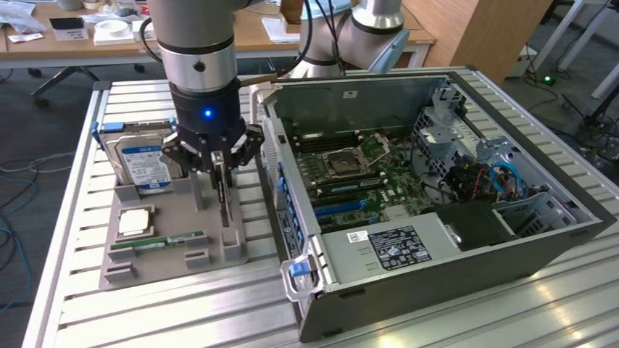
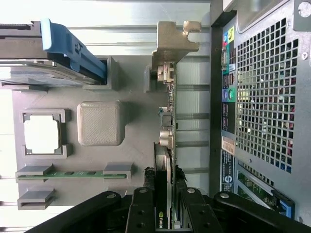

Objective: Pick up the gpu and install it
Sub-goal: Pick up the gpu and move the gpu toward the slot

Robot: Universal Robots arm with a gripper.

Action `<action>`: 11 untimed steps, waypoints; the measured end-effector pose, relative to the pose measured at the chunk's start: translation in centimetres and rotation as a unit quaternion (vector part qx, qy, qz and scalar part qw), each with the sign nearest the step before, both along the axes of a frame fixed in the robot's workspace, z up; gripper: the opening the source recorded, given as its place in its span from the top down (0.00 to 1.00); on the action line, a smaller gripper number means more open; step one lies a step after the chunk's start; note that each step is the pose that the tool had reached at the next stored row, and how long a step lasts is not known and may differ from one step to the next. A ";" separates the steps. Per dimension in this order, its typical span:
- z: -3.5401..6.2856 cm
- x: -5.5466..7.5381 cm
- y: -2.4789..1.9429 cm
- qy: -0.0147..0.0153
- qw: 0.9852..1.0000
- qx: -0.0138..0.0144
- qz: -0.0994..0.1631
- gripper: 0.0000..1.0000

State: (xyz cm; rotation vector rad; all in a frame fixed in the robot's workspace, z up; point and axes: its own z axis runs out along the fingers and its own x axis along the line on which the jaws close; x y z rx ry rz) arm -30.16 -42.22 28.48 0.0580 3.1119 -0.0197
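Gpu (image 1: 225,199) stands on edge in tray (image 1: 164,264) slot beside open case (image 1: 387,279); upright so jaws reach both faces. Gripper (image 2: 164,213) fingers narrowed, apparently pinching card's 2 faces; card seated in slot. Nvidia logo (image 2: 160,221) on card between fingers. Drive (image 1: 140,163) label blue-white, text unreadable.

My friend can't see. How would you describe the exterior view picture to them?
A robot arm's gripper is closed on the gpu, a thin dark card standing on edge in a grey tray. The tray also holds a hard drive, a chip and a green memory stick; an open computer case lies beside it, toward the exterior view's right.
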 end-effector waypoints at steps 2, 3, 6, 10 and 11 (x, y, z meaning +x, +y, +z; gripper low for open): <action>0.25 0.0 0.00 0.000 1.000 0.000 0.000 0.74; 0.37 0.0 0.00 0.000 1.000 0.000 0.000 0.74; 0.72 0.0 0.00 0.000 1.000 0.000 0.000 0.74; 1.32 0.0 0.00 0.000 1.000 0.000 0.000 0.74; 1.45 0.0 0.00 0.000 1.000 0.000 0.000 0.74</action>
